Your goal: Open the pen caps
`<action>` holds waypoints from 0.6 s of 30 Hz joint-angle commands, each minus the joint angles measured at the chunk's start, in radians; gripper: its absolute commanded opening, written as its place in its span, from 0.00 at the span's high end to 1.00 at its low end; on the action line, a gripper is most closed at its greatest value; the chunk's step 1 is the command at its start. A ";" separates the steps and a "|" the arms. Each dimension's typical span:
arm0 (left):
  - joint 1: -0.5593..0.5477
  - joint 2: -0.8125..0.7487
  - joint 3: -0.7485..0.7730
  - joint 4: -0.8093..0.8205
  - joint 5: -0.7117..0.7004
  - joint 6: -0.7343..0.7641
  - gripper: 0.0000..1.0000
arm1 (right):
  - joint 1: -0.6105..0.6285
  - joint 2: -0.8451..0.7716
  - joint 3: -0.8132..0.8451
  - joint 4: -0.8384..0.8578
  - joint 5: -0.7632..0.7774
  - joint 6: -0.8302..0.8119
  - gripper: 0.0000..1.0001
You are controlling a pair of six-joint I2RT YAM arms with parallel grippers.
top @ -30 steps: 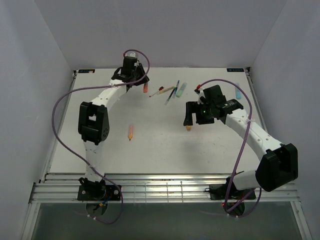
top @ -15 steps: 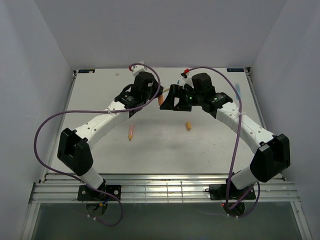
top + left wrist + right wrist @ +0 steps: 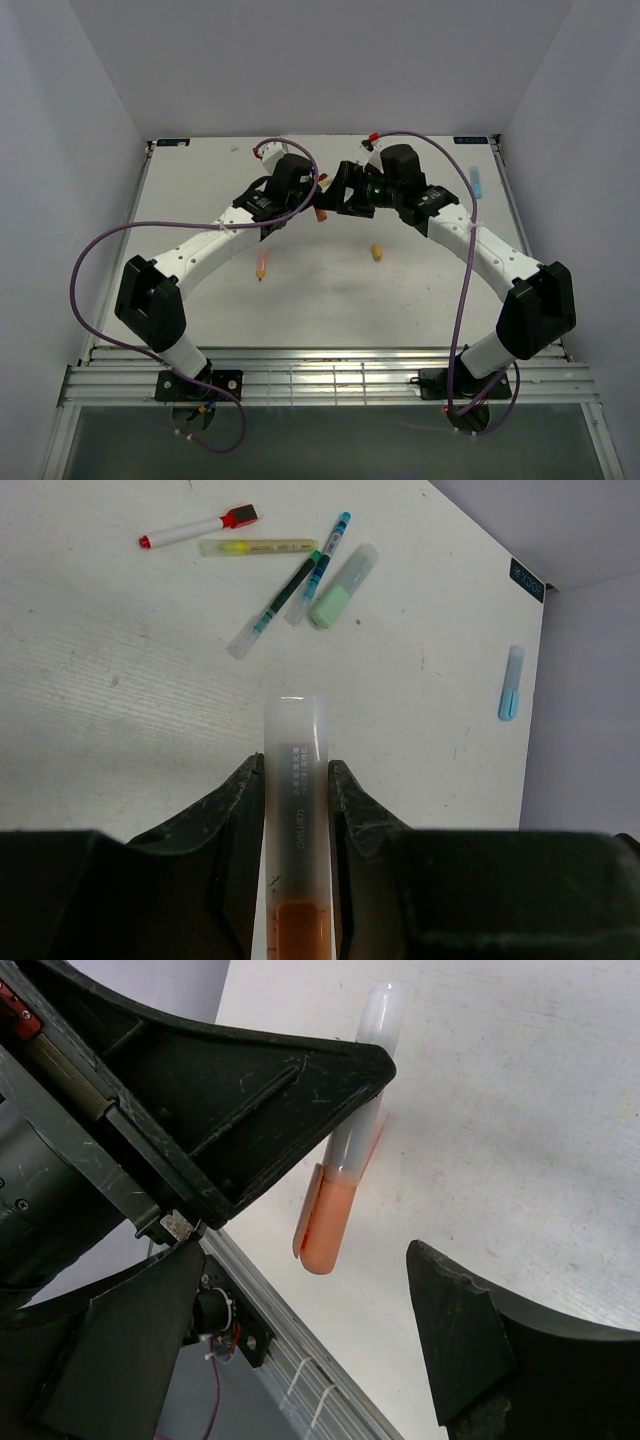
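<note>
My left gripper [image 3: 297, 772] is shut on a translucent highlighter [image 3: 296, 780] and holds it above the table. Its orange cap [image 3: 327, 1225] sits on the lower end, pointing down past the left fingers [image 3: 250, 1090]. In the top view the left gripper [image 3: 305, 196] and the held highlighter [image 3: 321, 213] are at the back middle, facing my right gripper [image 3: 340, 197]. The right gripper [image 3: 320, 1310] is open, its jaws wide apart on either side of the orange cap, not touching. A loose orange cap [image 3: 377, 252] lies on the table.
An orange pen [image 3: 260, 266] lies left of centre. Beyond the left gripper lie a white marker with a red cap [image 3: 200, 527], a yellow highlighter [image 3: 258, 547], two thin teal pens [image 3: 280, 600], a pale green highlighter [image 3: 343, 587] and a blue pen [image 3: 511, 683].
The left arm swung from the back left to the centre with the highlighter. The right gripper left the loose orange cap and moved up and left to meet it, closing in further.
</note>
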State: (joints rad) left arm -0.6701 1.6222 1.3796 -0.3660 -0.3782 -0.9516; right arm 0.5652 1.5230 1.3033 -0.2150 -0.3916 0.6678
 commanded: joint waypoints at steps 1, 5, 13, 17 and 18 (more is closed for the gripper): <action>-0.006 -0.065 0.004 -0.010 -0.005 -0.036 1.00 | 0.004 -0.015 -0.010 0.055 0.028 0.001 0.12; -0.006 -0.077 0.001 -0.024 -0.010 -0.055 1.00 | 0.005 -0.015 -0.024 0.051 0.033 -0.005 0.20; -0.006 -0.085 0.016 -0.037 -0.001 -0.085 1.00 | 0.007 -0.047 -0.090 0.080 0.031 0.001 0.32; -0.005 -0.093 0.018 -0.040 -0.014 -0.092 1.00 | 0.006 -0.064 -0.108 0.086 0.034 0.001 0.32; -0.005 -0.096 0.019 -0.040 -0.014 -0.088 1.00 | 0.005 -0.070 -0.117 0.100 0.036 0.001 0.32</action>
State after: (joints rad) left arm -0.6708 1.5978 1.3792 -0.3977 -0.3824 -1.0260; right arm 0.5709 1.4994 1.2072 -0.1600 -0.3695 0.6746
